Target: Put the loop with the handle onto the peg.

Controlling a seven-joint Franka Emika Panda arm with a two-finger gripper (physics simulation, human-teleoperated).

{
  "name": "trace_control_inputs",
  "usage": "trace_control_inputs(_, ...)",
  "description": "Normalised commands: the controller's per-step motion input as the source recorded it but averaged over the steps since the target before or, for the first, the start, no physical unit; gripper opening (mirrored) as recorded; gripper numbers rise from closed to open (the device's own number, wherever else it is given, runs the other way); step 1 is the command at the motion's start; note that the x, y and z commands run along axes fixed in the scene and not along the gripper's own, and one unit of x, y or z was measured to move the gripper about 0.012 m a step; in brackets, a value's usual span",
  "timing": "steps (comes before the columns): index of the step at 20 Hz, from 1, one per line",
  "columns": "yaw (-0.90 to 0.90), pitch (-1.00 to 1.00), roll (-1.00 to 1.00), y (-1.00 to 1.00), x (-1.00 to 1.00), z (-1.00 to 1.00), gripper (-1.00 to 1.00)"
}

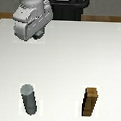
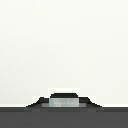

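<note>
showing the peg [image 1: 29,99] and brown block [image 1: 91,101], the exterior view also shows the pincer; it is closed on a grey piece.

A bare simulated test bench is being shown, of the kind used for robot trials, not a home or shop. A plain white table [image 1: 67,51] is being rendered with flat, textureless shading and blocky edges. The robot's black base [image 1: 68,7] is being seen at the table's far edge, against a plain pale backdrop. Well in front of that base, only two simple test props are being displayed: a grey round peg [image 1: 29,99] toward the exterior view's left and a brown wooden block [image 1: 91,102] toward its right, well apart. In the wrist view, the same featureless white surface [image 2: 64,45] is being shown, with the pincer's dark fingers and a grey piece between them at the bottom.
</note>
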Motion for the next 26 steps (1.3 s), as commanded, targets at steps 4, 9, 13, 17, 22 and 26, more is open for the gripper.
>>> trace_control_inputs(4, 0.92, 0.00, 0.00, 0.00, 0.00, 0.00, -1.00)
trace_control_inputs(9, 0.92, 0.00, 0.00, 0.00, 0.00, 0.00, -1.00)
trace_control_inputs(13, 0.62, 0.00, 0.00, 0.00, 0.00, 0.25, -1.00)
trace_control_inputs(17, 0.00, 0.00, 0.00, 0.00, 0.00, 0.00, -1.00)
trace_control_inputs(22, 0.00, 0.00, 0.00, 0.00, 0.00, 1.00, -1.00)
trace_control_inputs(26, 0.00, 0.00, 0.00, 0.00, 0.25, 0.00, -1.00)
